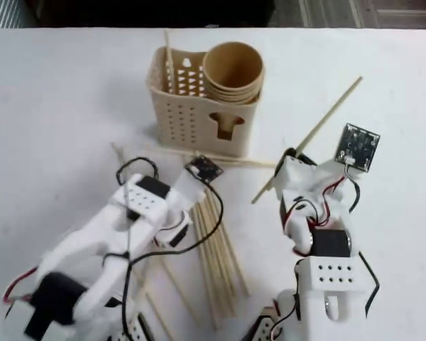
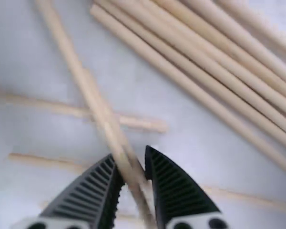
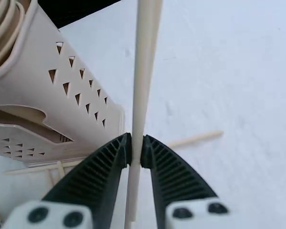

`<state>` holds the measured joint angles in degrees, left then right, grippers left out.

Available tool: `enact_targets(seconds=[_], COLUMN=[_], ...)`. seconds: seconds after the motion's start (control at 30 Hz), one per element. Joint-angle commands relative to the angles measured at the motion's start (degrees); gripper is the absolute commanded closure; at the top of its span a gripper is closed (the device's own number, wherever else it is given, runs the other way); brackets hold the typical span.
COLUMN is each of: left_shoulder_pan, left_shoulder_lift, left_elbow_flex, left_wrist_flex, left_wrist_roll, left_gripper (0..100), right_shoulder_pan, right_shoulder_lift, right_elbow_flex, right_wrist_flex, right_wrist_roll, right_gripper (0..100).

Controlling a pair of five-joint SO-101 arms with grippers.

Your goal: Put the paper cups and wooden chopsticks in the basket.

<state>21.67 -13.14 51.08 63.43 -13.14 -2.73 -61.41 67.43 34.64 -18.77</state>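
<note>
Right gripper point(image 3: 136, 143): jaws pressed onto a slanted chopstick point(image 3: 144, 62), pinching it somewhat below its middle, so a good length sticks out on both sides of the jaws. The basket point(image 1: 199, 106) stands just beside it, with the stacked paper cups point(image 1: 233, 67) already inside and one upright stick point(image 1: 169, 60) at the far corner. Left gripper point(image 2: 131, 164): jaws closed around a second chopstick point(image 2: 93, 105), low over the pile of chopsticks point(image 1: 216, 249) lying on the table point(image 1: 57, 106) between the arms. The view is blurred, so I cannot say how firm that pinch is. Handling notes — the sticks look light, stiff, thin and smooth; I expect a round stick to roll or pivot in ribbed jaws when held far from its middle. A grip nearer the centre should swing less. The basket is light plastic with perforated walls — a long stick levering on its rim could tip it or nudge the cups. I'd rather lower each stick end-first into the open part beside the cups.
</note>
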Motion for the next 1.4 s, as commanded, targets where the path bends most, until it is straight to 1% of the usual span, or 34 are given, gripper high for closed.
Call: enact_targets(seconds=[0.0,0.2,0.33,0.43,0.6,0.8,1.07,1.27,1.37], left_shoulder_pan=[0.1,0.0,0.0,0.0,0.0,0.0,-7.3,-8.0,-8.0], left_shoulder_lift=[-13.0,-30.8,-40.9,-46.9,-54.8,-59.6,-60.3,-63.4,-65.7], left_elbow_flex=[-1.2,-1.4,-1.4,-1.4,-1.4,-2.9,-13.2,-17.9,-18.5], left_wrist_flex=[5.3,11.3,14.2,15.9,16.3,16.4,16.4,16.5,16.2], left_wrist_roll=[-0.4,-0.4,-4.0,-4.9,-6.1,-6.0,-6.0,-5.5,-5.5], left_gripper=[98,98,98,98,98,98,98,98,98], right_shoulder_pan=[0.5,0.5,0.5,0.5,0.5,0.4,0.4,-1.0,-5.3], right_shoulder_lift=[-1.2,-1.2,-1.2,-1.2,-1.2,-1.2,-1.8,-7.3,-9.5], right_elbow_flex=[-0.5,-0.5,-0.5,-0.5,-0.5,-0.5,-0.5,-4.2,-7.9], right_wrist_flex=[-1.4,-1.4,-1.4,-1.4,-1.4,-1.4,-1.3,-0.8,-0.8], right_wrist_roll=[-0.4,-0.4,-0.4,-0.4,-0.4,-0.4,-0.4,0.3,5.5], right_gripper=[98.1,98.1,98.1,98.1,98.1,98.1,98.1,98.1,98.1])
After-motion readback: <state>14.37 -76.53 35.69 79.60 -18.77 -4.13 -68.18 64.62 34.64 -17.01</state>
